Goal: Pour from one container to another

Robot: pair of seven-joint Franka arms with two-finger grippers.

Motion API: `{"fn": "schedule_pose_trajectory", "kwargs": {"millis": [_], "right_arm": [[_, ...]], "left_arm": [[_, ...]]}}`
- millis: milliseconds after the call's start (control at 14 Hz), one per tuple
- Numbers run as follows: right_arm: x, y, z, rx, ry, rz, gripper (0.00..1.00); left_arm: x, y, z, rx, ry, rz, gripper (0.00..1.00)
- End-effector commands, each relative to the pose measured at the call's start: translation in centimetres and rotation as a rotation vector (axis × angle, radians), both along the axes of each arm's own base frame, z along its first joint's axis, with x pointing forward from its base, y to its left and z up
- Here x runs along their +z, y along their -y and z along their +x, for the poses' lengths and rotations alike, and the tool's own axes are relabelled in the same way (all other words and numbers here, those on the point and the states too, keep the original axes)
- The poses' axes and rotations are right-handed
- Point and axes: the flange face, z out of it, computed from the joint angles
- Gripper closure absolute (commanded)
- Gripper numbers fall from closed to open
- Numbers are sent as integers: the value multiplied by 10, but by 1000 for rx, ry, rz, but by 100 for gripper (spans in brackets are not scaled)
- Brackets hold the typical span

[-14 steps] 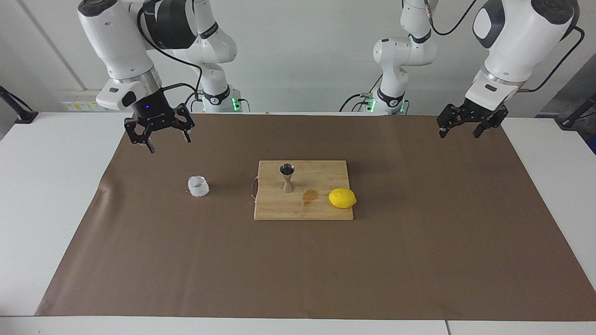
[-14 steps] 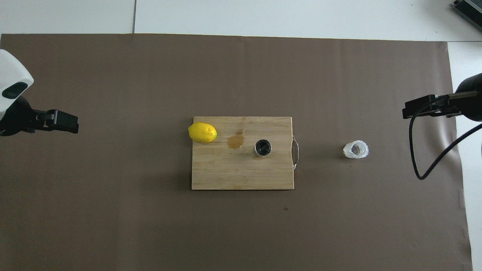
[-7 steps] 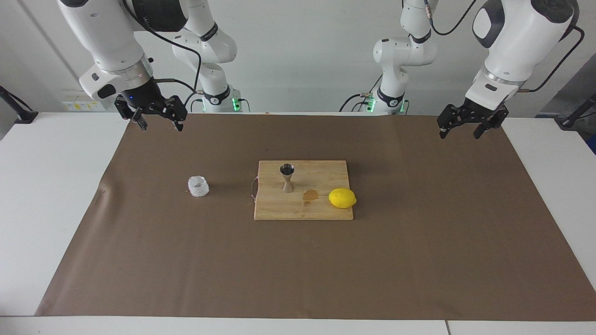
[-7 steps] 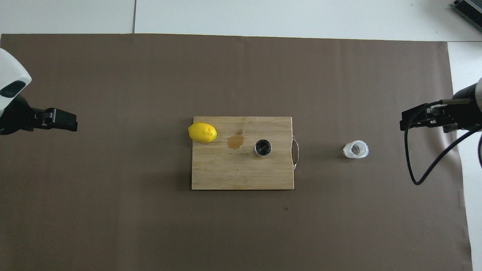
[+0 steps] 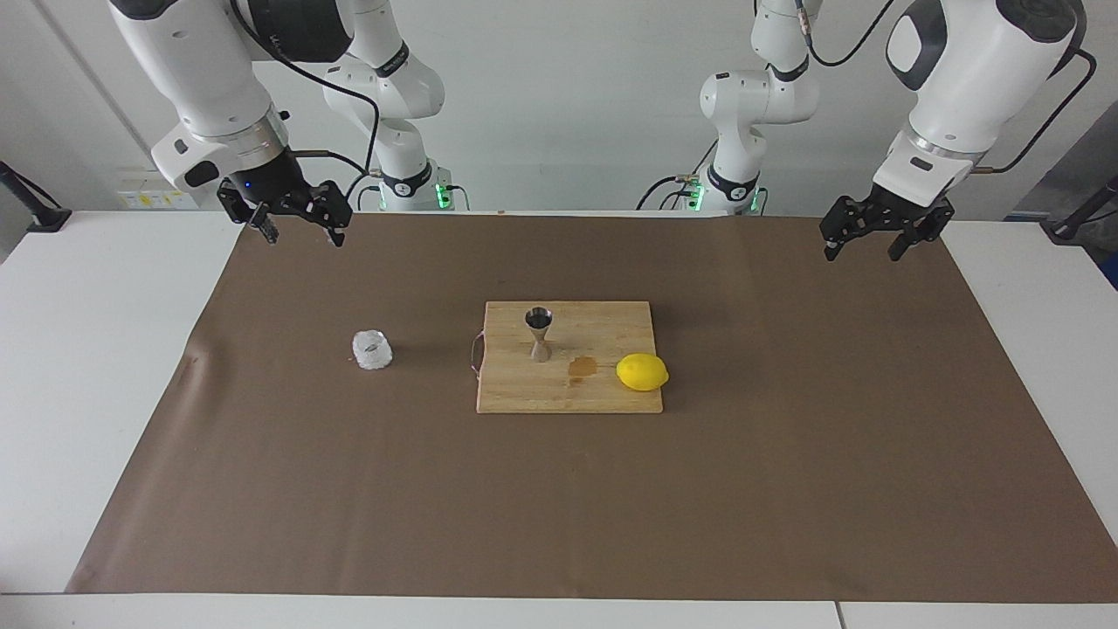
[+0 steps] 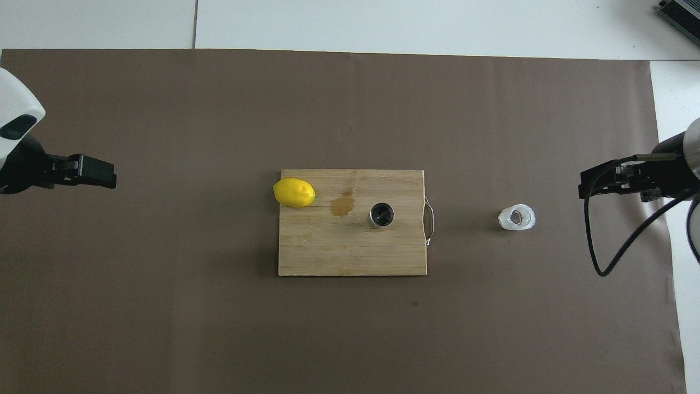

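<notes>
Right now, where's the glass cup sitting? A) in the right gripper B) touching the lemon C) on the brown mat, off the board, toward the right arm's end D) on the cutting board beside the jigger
C: the glass cup stands alone on the brown mat, clear of the cutting board that carries the jigger and lemon; neither gripper holds anything.

Two white arms with rounded glossy shells and dark grey joint caps are shown. Each wrist is finished with a silver metal ring, below which a black linkage gripper is fitted. Black cables are routed along the links. Green lights are lit at both bases.
</notes>
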Motion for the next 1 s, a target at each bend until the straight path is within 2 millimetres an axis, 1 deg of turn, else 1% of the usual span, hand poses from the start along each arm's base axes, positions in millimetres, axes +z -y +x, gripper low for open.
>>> {"fn": "schedule_pose_trajectory", "kwargs": {"millis": [0,143,931], "right_arm": [[-4,1,-9,-15,35,-31,0],[-7,0,-9,-15,40,-33,0],[-5,2,-7,-20,62,-50,0]], "left_arm": [[2,-3,-2,7,12,-17,0],[1,-3,-2,5,9,-16,0],[2,-4,-5,6,-4,-2,0]]}}
